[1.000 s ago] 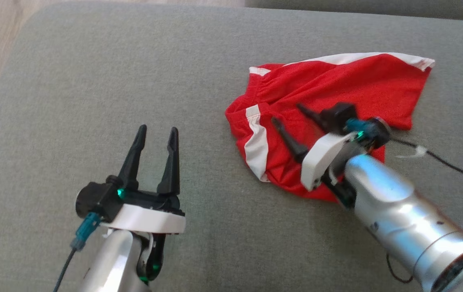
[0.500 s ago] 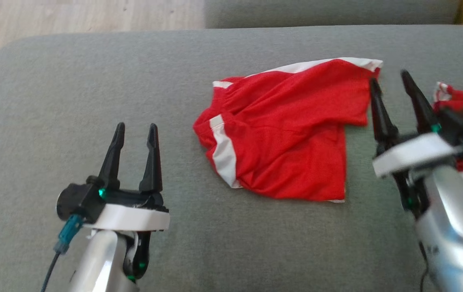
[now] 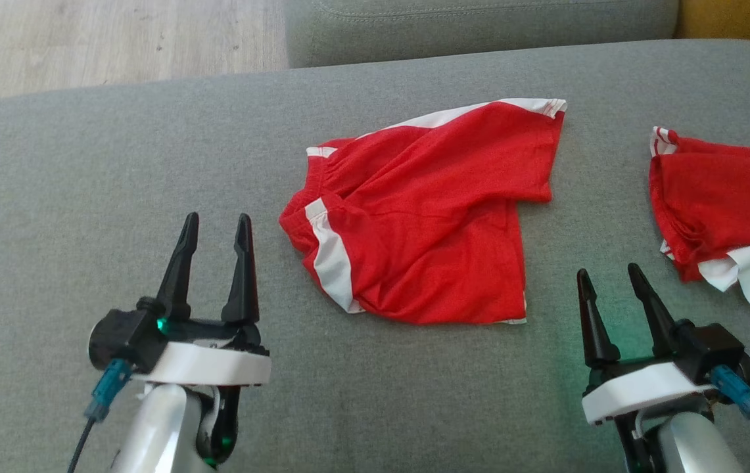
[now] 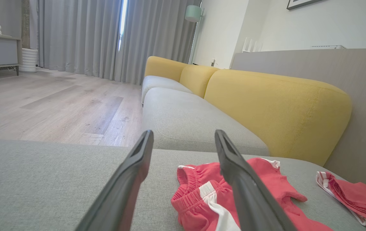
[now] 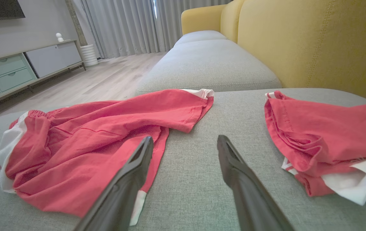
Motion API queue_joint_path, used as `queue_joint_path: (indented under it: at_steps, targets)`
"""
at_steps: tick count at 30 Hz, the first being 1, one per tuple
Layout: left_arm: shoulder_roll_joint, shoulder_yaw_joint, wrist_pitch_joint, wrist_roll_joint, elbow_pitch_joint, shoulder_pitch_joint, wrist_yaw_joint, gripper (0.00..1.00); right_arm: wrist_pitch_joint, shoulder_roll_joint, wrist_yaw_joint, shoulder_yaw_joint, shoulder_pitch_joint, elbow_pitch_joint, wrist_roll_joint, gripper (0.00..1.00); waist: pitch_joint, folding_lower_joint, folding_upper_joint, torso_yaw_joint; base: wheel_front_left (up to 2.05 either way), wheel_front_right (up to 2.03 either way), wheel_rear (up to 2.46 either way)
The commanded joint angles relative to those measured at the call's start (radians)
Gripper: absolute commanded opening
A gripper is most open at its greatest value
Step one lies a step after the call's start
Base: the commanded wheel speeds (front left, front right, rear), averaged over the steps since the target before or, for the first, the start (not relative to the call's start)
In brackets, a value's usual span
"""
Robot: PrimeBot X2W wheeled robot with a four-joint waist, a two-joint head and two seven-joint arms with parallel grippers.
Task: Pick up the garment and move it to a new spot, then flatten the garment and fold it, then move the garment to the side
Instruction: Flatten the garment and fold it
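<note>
Pulling back from over the red garment [image 3: 427, 217], the right gripper [image 3: 606, 270] is now sitting at the near right, just off the cloth's near right corner. A second ago its fingers were lying across the fabric. Its jaws are standing wide apart and gripping nothing. The head camera is looking from a shifted angle too, so the whole scene is sliding leftward in its view.

The garment is lying near the middle of the grey sofa cushion [image 3: 85, 164], loosely doubled over. Its waistband and a white side stripe are facing left, and a white-trimmed hem is reaching toward the far right. The left gripper [image 3: 217, 217] is waiting at the near left, apart from the cloth, with its jaws likewise released and empty — fingers pointing toward the far side.

A second red garment [image 3: 716, 203] is sitting bunched at the right, apart from the first, with bare cushion showing between them. Wooden floor [image 3: 118, 33] is showing at the far left.
</note>
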Motion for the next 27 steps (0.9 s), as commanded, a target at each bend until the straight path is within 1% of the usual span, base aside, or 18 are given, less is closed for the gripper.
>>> queue_joint_path:
  at_steps: [1, 4, 7, 11, 17, 22, 27]
  targets:
    - [0.007, 0.031, -0.005, 0.008, -0.033, -0.014, -0.006, 1.0, -0.011, 0.005, -0.001, 0.023, -0.027, -0.039, -0.007, 1.0, 0.001, 0.0001, 0.0, 0.0, 0.0, 0.0, 0.0]
    - [0.007, 0.028, -0.005, 0.009, -0.032, -0.015, -0.007, 1.0, -0.011, 0.007, -0.001, 0.035, -0.028, -0.036, -0.024, 1.0, 0.003, 0.0001, 0.0, 0.003, 0.0, 0.0, 0.0]
    - [0.007, 0.027, -0.005, 0.009, -0.031, -0.016, -0.008, 1.0, -0.009, -0.005, -0.001, 0.061, -0.026, -0.017, -0.04, 1.0, 0.004, 0.0001, 0.0, 0.008, 0.0, 0.0, 0.0]
    - [0.007, 0.022, -0.005, 0.007, -0.027, -0.02, -0.009, 1.0, 0.019, -0.06, -0.001, 0.156, -0.031, 0.028, -0.08, 1.0, 0.008, 0.0001, 0.0, 0.019, 0.0, 0.0, 0.0]
    - [0.007, 0.014, -0.005, 0.002, -0.025, -0.026, -0.01, 1.0, 0.07, -0.128, -0.001, 0.254, -0.067, 0.094, -0.105, 1.0, 0.023, 0.0001, 0.0, 0.04, 0.0, 0.0, 0.0]
    - [0.007, 0.004, -0.005, -0.002, -0.02, -0.034, -0.011, 1.0, 0.096, -0.164, -0.001, 0.331, -0.112, 0.145, -0.132, 1.0, 0.036, 0.0001, 0.0, 0.057, 0.0, 0.0, 0.0]
    - [0.007, 0.003, -0.005, -0.001, -0.015, -0.038, -0.011, 1.0, 0.104, -0.18, -0.001, 0.377, -0.143, 0.187, -0.137, 1.0, 0.04, 0.0001, 0.0, 0.068, 0.0, 0.0, 0.0]
